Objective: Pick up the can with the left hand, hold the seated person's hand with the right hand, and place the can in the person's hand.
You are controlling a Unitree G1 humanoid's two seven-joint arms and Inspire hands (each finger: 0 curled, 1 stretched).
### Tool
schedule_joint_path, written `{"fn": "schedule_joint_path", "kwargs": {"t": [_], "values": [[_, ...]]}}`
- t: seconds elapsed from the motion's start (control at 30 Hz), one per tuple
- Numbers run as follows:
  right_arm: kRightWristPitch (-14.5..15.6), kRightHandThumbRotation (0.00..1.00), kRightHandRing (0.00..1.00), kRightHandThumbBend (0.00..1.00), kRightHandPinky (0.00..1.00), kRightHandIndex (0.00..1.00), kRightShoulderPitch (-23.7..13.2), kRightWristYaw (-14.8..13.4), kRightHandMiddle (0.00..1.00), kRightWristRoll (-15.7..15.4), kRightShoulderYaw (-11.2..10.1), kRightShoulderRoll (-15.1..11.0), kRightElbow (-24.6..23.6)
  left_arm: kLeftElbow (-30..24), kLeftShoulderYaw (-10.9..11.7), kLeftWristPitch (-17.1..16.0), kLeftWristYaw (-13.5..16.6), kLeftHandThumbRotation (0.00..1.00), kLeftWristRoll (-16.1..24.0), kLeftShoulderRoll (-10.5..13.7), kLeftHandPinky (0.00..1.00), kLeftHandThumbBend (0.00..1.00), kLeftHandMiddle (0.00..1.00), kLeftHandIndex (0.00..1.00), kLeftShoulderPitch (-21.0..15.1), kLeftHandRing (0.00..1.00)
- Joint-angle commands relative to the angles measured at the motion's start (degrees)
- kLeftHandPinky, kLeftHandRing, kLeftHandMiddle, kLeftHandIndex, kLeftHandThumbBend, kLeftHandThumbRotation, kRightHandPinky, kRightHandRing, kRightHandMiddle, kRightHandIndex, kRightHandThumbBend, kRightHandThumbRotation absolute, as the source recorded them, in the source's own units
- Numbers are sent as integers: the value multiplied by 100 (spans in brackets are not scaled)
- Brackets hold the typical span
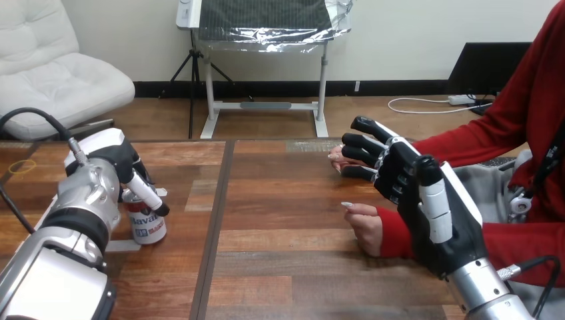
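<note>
Closest to us, the left arm comes in low & ends in the left hand (pixel 112 159). It is wrapped on the can (pixel 148 230), w/ fingers curled round the top part. The can stands straight up, and its bottom looks to be on the table (pixel 280 257); we see no gap under it. So we think step 1 is only half done: grabbed, not lifted yet.

Well off to the right of the can, the person's near hand (pixel 365 230) rests on the wood in a loose fist. Just past that, the right hand (pixel 406 180) is spread wide, w/ fingers pretty straight & pointing back toward the can. They lie over the person's far hand (pixel 335 159), whose fingertips peek out on the can's side. We can't tell if the two touch, & we see nothing curled round it, so prob. no hold yet.

Left to do: lift the can, get a real hold of the person's hand, carry the can over & set it in.
</note>
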Motion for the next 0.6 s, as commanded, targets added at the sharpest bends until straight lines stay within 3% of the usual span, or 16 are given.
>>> {"fn": "schedule_joint_path", "kwargs": {"t": [0.0, 0.57], "values": [[-272, 100, 85, 88, 80, 89, -588, -60, 85, -121, -138, -153, 168, -375, 82, -64, 116, 0, -44, 97, 35, 82, 48, 45, -492, 42], [-947, 100, 84, 82, 77, 87, -976, -714, 84, -1197, -113, -455, 895, -754, 226, -113, 70, 0, -146, 163, 35, 79, 49, 46, -492, 43]]}}
